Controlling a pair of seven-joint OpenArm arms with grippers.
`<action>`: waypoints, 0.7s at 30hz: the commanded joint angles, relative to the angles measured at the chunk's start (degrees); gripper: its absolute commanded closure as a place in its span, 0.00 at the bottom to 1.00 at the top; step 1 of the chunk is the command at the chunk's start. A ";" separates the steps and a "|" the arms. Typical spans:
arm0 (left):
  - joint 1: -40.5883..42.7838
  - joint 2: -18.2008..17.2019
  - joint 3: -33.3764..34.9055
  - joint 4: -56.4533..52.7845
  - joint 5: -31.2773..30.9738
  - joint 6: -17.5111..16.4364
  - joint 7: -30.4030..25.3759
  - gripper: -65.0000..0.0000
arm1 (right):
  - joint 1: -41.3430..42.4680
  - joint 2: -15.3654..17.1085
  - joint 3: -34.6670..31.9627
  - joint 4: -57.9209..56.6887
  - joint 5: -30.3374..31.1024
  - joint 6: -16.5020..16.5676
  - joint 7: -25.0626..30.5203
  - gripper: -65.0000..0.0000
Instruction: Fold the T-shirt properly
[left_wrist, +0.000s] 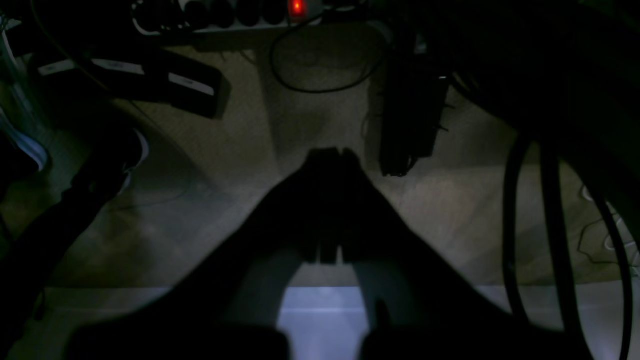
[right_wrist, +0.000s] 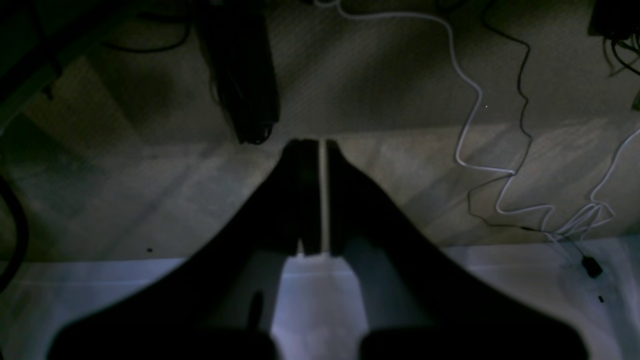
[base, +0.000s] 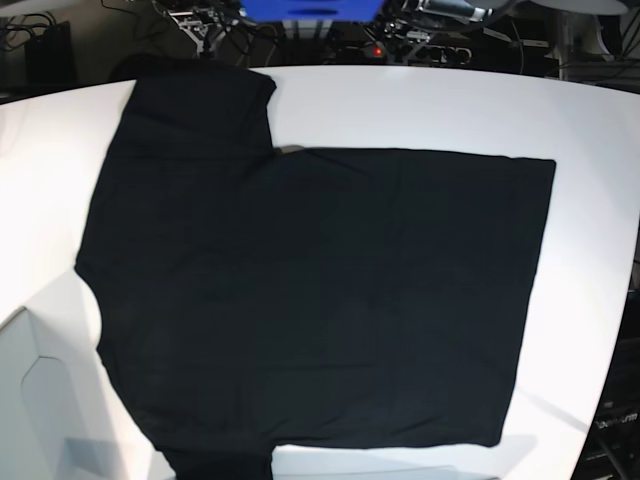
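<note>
Base view shows the large plain black short-sleeved cloth T-shirt (base: 320, 290) spread flat over the white round-edged table (base: 420, 110), one sleeve reaching toward the far edge at upper left, the hem running along the right side; both grippers appear at the top edge. Left wrist view, very dim, shows the left gripper (left_wrist: 334, 155) with dark fingers pressed together on nothing, above a beige carpeted floor (left_wrist: 235, 145). Right wrist view shows the right gripper (right_wrist: 314, 145) likewise pressed together and empty, near a white cable (right_wrist: 470, 125) lying on the floor
</note>
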 joint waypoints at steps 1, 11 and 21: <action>0.30 -0.04 -0.01 0.19 0.16 0.77 -0.19 1.00 | -0.25 0.26 -0.04 0.09 -0.05 0.78 -0.16 1.00; 0.30 -0.04 -0.01 0.19 0.16 0.77 -0.19 1.00 | -0.43 0.08 0.05 0.09 -0.05 0.78 0.02 1.00; 0.39 -0.04 -0.01 0.19 0.16 0.77 -0.19 1.00 | -0.52 0.00 0.05 0.18 -0.05 0.78 0.28 1.00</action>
